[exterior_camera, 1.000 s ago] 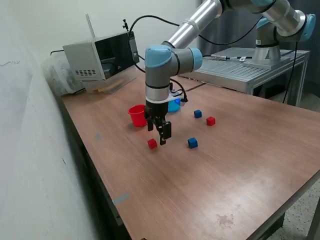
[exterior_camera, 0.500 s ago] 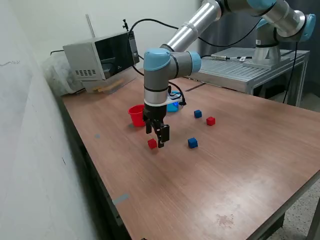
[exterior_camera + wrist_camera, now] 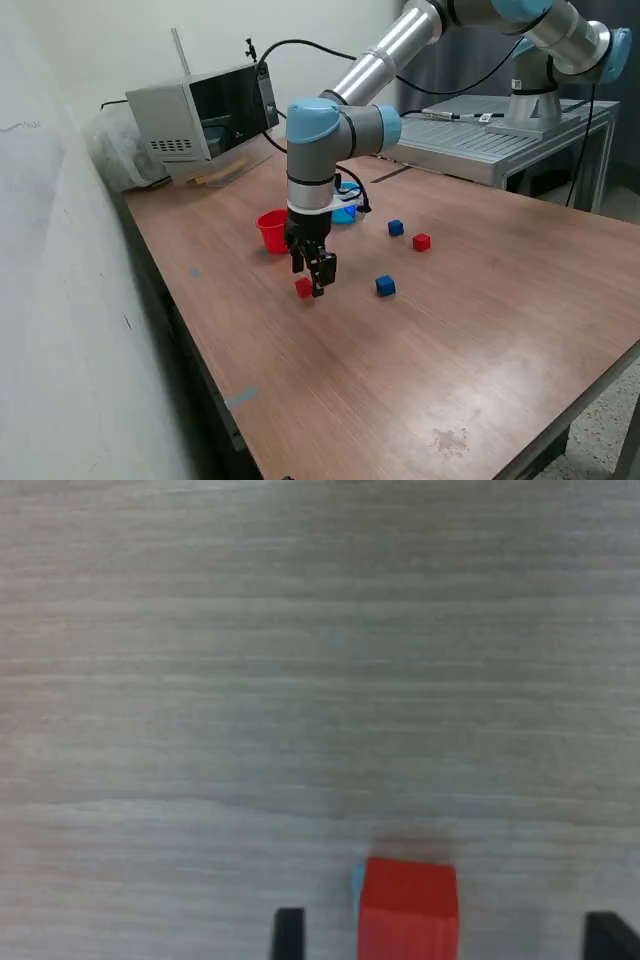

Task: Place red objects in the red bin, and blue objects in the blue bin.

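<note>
My gripper (image 3: 312,282) hangs low over the wooden table, open, right beside a small red cube (image 3: 302,288). In the wrist view that red cube (image 3: 410,912) sits between the two dark fingertips (image 3: 289,935), nearer one of them, with my gripper (image 3: 447,938) open around it. A second red cube (image 3: 421,242) and two dark blue cubes (image 3: 396,228) (image 3: 385,286) lie toward the exterior view's right. The red bin (image 3: 272,231) stands just behind the gripper. The blue bin (image 3: 347,212) is mostly hidden behind my arm.
A grey box-like appliance (image 3: 195,120) stands at the table's back corner with a cable running from it. A metal bench (image 3: 500,145) carrying my arm's base (image 3: 535,95) stands beyond the table. A white wall (image 3: 60,300) runs along the exterior view's left.
The gripper has come down and shifted slightly toward the exterior view's left, closing in on the near red cube. The cubes and cups have not moved.
</note>
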Robot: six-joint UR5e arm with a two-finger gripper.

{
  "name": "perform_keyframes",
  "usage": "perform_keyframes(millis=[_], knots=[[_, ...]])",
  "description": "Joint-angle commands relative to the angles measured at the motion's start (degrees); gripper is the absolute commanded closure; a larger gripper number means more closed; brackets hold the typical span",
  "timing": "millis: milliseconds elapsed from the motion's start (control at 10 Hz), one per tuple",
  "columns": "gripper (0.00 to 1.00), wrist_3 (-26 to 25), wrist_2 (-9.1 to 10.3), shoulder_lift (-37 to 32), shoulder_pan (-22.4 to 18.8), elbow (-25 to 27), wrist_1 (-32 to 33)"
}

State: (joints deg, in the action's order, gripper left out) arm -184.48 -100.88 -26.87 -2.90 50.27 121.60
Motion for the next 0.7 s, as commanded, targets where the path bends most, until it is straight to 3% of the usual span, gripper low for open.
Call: perform_keyframes(millis=[0, 300, 600], knots=[[1.0, -0.1, -0.02, 0.1, 0.0, -0.3, 0.0], [1.0, -0.1, 0.07, 0.1, 0.4, -0.2, 0.0], [1.0, 0.0, 1.65, 0.1, 0.5, -0.3, -0.3]])
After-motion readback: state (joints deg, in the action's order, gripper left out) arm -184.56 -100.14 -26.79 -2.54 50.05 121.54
